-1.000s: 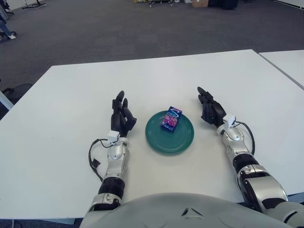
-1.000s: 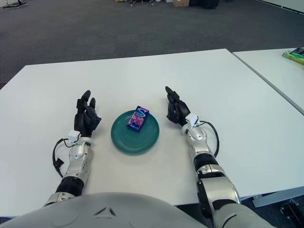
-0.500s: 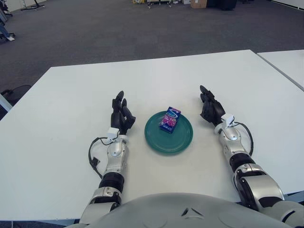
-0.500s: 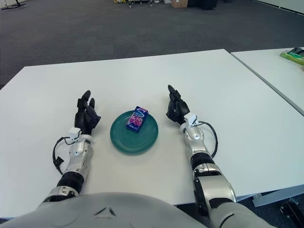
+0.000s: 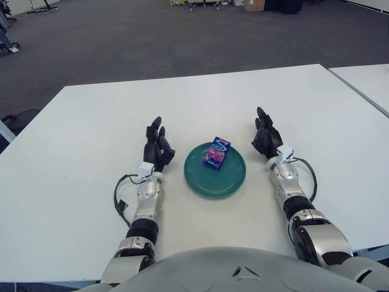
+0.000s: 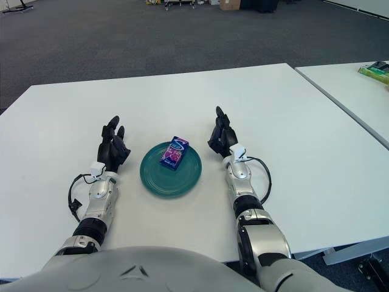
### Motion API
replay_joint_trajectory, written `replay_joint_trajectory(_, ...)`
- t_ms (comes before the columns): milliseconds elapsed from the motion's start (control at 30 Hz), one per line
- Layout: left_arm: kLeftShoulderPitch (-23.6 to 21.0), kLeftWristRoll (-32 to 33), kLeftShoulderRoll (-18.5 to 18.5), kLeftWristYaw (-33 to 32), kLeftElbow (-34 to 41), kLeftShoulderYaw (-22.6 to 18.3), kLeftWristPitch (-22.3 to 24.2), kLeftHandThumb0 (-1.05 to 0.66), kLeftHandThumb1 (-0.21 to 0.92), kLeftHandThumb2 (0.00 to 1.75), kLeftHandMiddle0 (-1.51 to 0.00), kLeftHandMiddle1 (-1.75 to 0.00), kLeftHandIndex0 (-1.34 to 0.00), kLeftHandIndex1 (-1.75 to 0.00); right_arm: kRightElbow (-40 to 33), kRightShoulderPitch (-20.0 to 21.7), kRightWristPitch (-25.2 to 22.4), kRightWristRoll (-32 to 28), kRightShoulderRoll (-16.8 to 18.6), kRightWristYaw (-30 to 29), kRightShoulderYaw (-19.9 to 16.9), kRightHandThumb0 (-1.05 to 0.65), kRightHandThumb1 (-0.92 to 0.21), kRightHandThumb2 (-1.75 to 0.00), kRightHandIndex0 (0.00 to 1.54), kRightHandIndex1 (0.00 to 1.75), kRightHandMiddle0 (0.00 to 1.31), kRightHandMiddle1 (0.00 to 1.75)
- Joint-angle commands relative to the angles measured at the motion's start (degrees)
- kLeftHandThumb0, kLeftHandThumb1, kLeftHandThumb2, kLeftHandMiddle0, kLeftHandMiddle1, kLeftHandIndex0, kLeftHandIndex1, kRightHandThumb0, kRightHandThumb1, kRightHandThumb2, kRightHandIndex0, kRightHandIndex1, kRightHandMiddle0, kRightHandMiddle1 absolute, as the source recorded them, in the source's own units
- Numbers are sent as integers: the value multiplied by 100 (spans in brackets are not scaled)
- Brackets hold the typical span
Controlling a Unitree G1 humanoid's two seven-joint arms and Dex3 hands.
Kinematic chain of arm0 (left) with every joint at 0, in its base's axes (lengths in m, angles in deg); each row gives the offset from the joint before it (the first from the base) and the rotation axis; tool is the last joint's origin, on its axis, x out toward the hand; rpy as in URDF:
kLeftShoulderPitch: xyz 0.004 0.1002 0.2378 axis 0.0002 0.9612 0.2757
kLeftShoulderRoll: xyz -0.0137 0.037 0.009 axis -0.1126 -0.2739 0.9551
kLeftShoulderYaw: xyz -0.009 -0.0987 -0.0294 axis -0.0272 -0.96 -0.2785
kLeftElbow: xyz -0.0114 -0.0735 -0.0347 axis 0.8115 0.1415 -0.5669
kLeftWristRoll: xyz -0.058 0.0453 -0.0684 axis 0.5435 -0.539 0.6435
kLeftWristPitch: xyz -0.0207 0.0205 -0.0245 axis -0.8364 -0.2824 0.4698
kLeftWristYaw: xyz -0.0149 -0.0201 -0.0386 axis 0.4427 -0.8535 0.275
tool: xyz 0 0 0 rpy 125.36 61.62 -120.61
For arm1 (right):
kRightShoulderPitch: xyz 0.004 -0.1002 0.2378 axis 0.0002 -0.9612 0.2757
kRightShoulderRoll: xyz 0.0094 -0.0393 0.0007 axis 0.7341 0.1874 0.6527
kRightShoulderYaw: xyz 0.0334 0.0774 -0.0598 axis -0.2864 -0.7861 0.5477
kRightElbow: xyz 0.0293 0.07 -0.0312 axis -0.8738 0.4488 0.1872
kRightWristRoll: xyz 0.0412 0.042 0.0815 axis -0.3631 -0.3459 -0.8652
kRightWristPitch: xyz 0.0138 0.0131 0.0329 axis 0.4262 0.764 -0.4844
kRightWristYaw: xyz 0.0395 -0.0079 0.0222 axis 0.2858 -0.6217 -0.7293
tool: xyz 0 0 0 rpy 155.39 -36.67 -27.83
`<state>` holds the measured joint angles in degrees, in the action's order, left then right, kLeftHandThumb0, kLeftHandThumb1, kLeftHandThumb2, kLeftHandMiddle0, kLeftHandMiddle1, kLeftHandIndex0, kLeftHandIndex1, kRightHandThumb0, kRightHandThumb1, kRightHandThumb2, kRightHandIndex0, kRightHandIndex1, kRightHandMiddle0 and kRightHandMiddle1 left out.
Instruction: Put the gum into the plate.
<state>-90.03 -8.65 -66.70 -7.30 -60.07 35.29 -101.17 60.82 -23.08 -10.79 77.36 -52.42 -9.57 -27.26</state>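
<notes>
We see the gum (image 5: 217, 153), a small blue and pink pack, lying flat inside the green plate (image 5: 215, 178), toward the plate's far side and turned slightly askew. The plate sits on the white bench (image 5: 91, 128), near the robot's edge and roughly midway between its two arms. Our left robot hand (image 5: 157, 146) shows just to the left of the plate, its dark fingers stretched out and pointing away from the robot, holding nothing. Our right robot hand (image 5: 264, 136) shows just to the right of the plate, fingers likewise extended and loosely apart, also holding nothing. Neither hand touches the plate or the gum. Both forearms reach forward over the bench from the robot's body at the bottom of the view. A second white bench (image 6: 358, 91) stands off to the right with a green item (image 6: 377, 70) at its far edge, well apart from the plate.
</notes>
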Motion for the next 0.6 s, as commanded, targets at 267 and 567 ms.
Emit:
replay_joint_trajectory(267,810,-37,115,-186,-1286,-110,-222,-99,92,100,-14,0,0,-50,512,-842,-281,-52,868,-550,-309,-92,-92,-103,0,0,1,1)
replay_joint_trajectory(567,698,59,108,-107,-1334,-168,-362,-99,92,100,-14,0,0,-46,423,-882,-312,208,924,-927,-230,-90,-92,-104,0,0,1,1)
